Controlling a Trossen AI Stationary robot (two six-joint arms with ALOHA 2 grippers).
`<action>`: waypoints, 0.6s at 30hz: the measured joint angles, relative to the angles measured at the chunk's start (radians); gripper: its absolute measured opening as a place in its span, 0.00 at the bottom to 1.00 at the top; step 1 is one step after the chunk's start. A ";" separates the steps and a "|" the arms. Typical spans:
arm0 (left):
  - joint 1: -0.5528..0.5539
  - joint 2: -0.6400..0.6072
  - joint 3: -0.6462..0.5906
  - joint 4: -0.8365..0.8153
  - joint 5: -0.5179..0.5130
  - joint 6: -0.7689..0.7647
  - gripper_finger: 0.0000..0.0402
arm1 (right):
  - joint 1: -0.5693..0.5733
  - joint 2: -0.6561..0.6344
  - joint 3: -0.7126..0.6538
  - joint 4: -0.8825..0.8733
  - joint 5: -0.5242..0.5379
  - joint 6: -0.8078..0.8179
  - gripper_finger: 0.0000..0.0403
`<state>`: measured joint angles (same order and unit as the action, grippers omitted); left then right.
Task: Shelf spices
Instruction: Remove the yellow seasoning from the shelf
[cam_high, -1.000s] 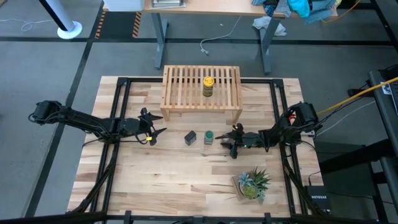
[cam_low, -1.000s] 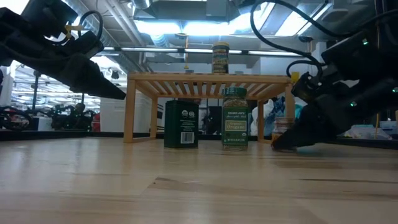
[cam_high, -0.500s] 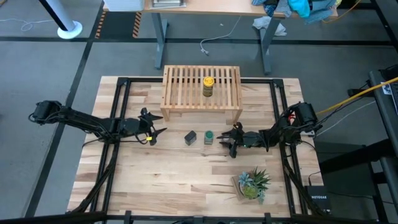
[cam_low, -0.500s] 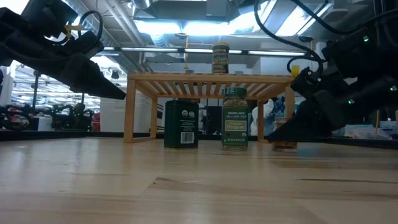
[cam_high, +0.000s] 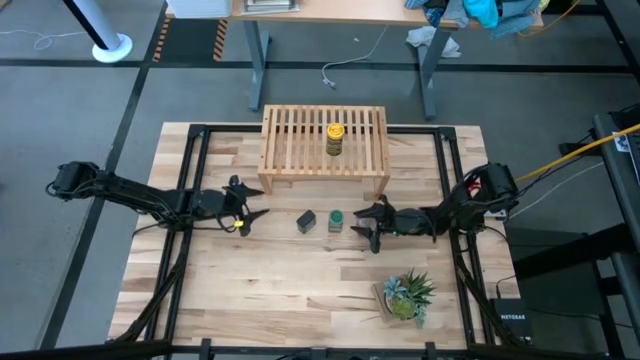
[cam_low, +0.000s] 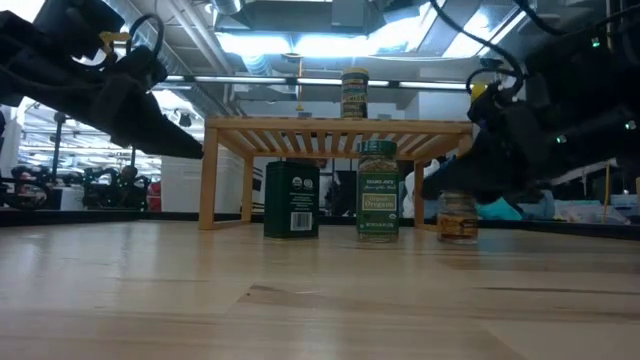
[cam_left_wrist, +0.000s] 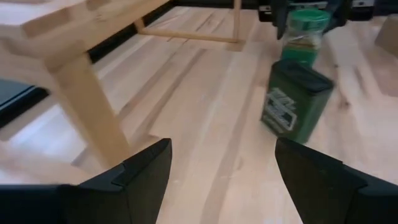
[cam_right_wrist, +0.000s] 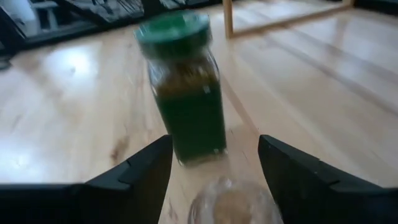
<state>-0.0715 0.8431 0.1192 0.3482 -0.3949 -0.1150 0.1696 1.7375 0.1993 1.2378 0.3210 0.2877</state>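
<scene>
The yellow-lidded jar (cam_high: 334, 138) (cam_low: 354, 93) stands upright on the slatted top of the shelf (cam_high: 300, 140) (cam_low: 300, 128). In front of the shelf, the black tin (cam_high: 306, 221) (cam_left_wrist: 295, 102) and the green-lidded jar (cam_high: 336, 220) (cam_right_wrist: 183, 93) stand side by side on the table. Right of them stands the tiny grey-topped jar (cam_low: 458, 216) (cam_right_wrist: 233, 199). My right gripper (cam_high: 368, 222) (cam_right_wrist: 214, 168) is open just above this jar, one finger on each side, with the green-lidded jar beyond. My left gripper (cam_high: 255, 212) (cam_left_wrist: 224, 168) is open and hovers left of the tin.
A small potted plant (cam_high: 407, 295) sits near the table's near right corner. The shelf's left front leg (cam_left_wrist: 93, 112) is close to my left gripper. Bare tabletop (cam_high: 280, 280) lies between the jars and the near edge. Black frame rails (cam_high: 190, 170) run along both sides.
My right gripper has risen from table height, where it stood in front of the tiny jar in the low view. The jar now shows whole below it, standing on the table.
</scene>
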 joint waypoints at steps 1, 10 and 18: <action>0.000 0.000 0.000 0.005 0.003 0.000 0.69 | 0.000 -0.013 0.000 0.001 0.000 -0.006 0.60; 0.000 0.000 0.000 0.009 0.003 0.001 0.69 | 0.000 -0.131 0.000 -0.035 0.000 -0.062 0.60; 0.000 0.000 0.000 0.037 0.003 0.016 0.69 | 0.000 -0.253 0.005 -0.025 0.079 -0.146 0.60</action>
<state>-0.0711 0.8433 0.1192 0.3855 -0.3920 -0.0986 0.1699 1.4843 0.2045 1.2132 0.4001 0.1417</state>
